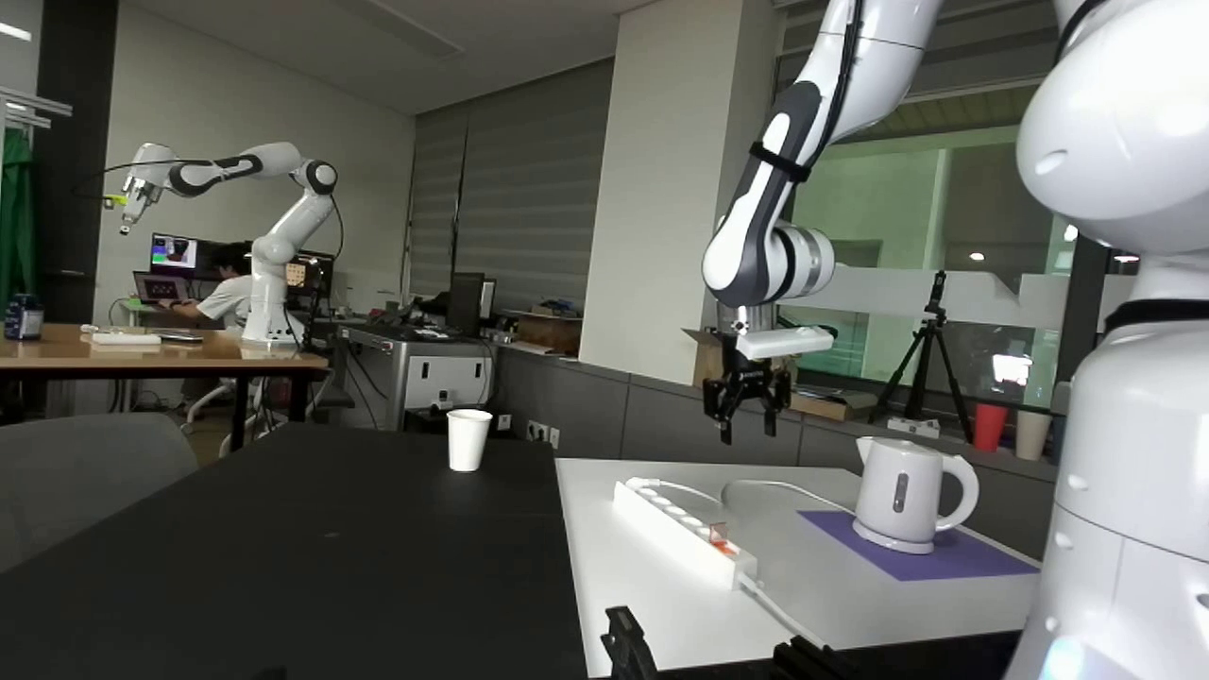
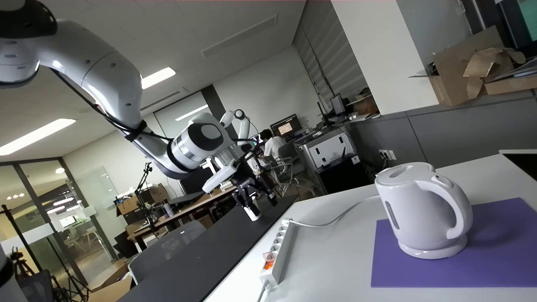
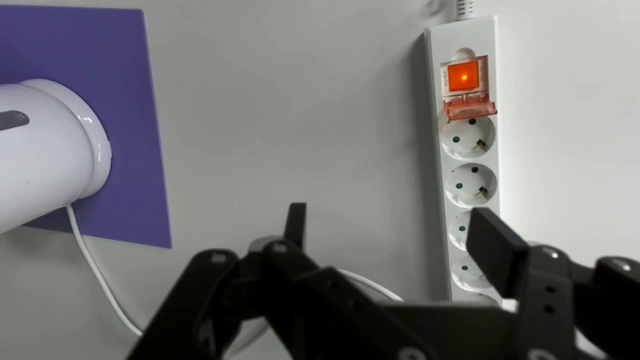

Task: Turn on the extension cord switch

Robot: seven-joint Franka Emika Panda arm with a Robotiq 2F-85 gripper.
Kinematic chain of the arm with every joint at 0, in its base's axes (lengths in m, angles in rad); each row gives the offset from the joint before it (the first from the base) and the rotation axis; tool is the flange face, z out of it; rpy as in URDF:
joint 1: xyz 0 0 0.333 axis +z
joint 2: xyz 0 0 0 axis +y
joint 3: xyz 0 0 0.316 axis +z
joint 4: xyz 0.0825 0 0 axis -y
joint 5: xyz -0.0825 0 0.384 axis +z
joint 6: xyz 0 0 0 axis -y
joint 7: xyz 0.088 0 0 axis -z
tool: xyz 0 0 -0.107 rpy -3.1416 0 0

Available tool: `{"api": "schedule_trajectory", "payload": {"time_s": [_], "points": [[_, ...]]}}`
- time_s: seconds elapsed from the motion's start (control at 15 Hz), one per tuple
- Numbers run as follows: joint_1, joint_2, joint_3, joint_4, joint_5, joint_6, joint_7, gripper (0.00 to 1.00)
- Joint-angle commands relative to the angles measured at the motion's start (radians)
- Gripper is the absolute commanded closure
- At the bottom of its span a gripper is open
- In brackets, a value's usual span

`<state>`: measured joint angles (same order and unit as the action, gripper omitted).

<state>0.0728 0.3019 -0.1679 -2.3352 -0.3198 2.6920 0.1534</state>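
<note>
Hovering over the white table (image 3: 280,125), where a narrow white plastic power strip (image 3: 470,161) lies, the black two-fingered tool (image 3: 389,225) has its jaws apart; the strip's square orange switch (image 3: 463,76) shows a bright spot.

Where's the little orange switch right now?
In the wrist view, the orange switch is at the upper right, near the top end of the white power strip, just above its open red cover; the white kettle is far left.
</note>
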Motion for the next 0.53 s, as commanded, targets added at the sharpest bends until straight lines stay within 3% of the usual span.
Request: {"api": "schedule_trajectory", "payload": {"time_s": [0.0,0.47], "points": [[0.02,-0.035,-0.019,-0.021,-0.048,-0.022,0.07,0.0],[0.001,-0.002,0.001,0.001,-0.033,-0.017,0.038,0.0]]}}
